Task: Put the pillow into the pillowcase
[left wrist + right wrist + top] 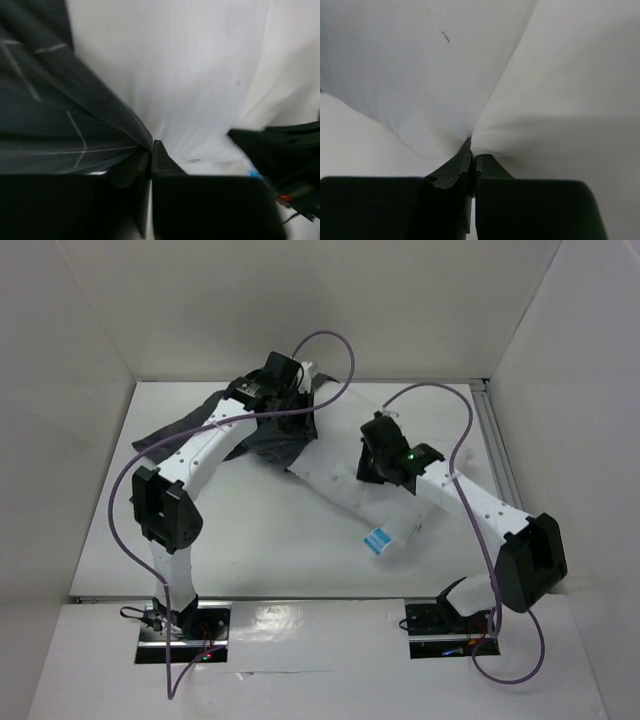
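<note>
Two grips show: the left end effector is pinched tight on a fold of the pillowcase, a charcoal cloth with thin pale grid lines crumpled at the upper left of the top view, and the right end effector is closed on a pucker of the pillow. Plain white and soft, the pillow lies slantwise on the surface at mid-frame, its upper end touching the pillowcase, its small blue-and-white tag at the lower edge.

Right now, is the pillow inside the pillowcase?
Mostly out: the pillow lies bare, tag exposed; its far end meets the pillowcase, entry hidden.
</note>
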`<state>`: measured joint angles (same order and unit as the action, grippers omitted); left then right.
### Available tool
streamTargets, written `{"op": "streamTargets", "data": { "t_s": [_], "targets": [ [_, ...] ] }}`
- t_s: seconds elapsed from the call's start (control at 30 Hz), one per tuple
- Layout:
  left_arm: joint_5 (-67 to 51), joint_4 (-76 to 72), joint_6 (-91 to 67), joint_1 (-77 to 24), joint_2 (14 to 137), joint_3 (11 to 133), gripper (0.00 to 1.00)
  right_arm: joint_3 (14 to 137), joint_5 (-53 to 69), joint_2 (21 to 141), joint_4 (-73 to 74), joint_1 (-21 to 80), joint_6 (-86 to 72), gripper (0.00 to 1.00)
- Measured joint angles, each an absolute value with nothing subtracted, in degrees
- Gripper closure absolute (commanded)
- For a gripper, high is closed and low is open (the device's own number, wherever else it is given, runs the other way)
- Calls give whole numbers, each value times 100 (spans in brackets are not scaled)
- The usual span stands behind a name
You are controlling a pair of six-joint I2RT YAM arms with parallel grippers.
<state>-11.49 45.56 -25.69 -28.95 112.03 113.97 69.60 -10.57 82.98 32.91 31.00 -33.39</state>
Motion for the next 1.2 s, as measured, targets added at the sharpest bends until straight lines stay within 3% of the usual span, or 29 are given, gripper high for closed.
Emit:
{"op": "streamTargets", "data": {
  "t_s": [0.03,0.07,0.1,0.13,0.17,0.27,0.4,0.47,0.53,0.67,0.97,1.1,1.2],
  "targets": [
    [-1135,4602,-2556,-2917,11037,11266,58,6539,-1046,8097,3269,3352,-3505,93],
    [-1140,4652,-2574,-2928,10888,11185,58,6401,-1031,8025,3267,3468,-3581,83],
    [-1146,4718,-2596,-2939,10763,11201,39,6287,-1026,7946,3264,3618,-3667,72],
    [-1170,4735,-2541,-2952,10648,11262,29,6254,-1013,7891,3282,3734,-3758,58],
    [-1194,4755,-2536,-2976,10567,11380,21,6278,-1022,7854,3317,3804,-3813,33],
    [-1214,4775,-2506,-3035,10457,11942,15,6672,-1186,7826,3592,3979,-3787,15],
    [-1122,4762,-2381,-3037,10534,12720,28,7485,-1931,7811,4003,3889,-3680,10],
    [-840,4724,-2248,-3009,10698,13087,29,7852,-2362,7780,4189,3739,-3752,8],
    [-246,4504,-2088,-2987,10938,13310,19,8053,-2779,7682,4421,3457,-3905,5],
    [1190,3935,-1610,-3020,11579,13343,18,7983,-3199,7389,4764,2663,-4195,2],
    [3341,3138,-574,-3218,13032,13170,20,6556,-2259,6735,4753,720,-4484,1],
    [3538,2941,-513,-3240,13004,13004,28,5872,-1708,6718,4711,471,-4471,0],
    [3463,2950,-620,-3162,12986,12995,49,5629,-1374,6654,4567,460,-4414,0]
  ]
}}
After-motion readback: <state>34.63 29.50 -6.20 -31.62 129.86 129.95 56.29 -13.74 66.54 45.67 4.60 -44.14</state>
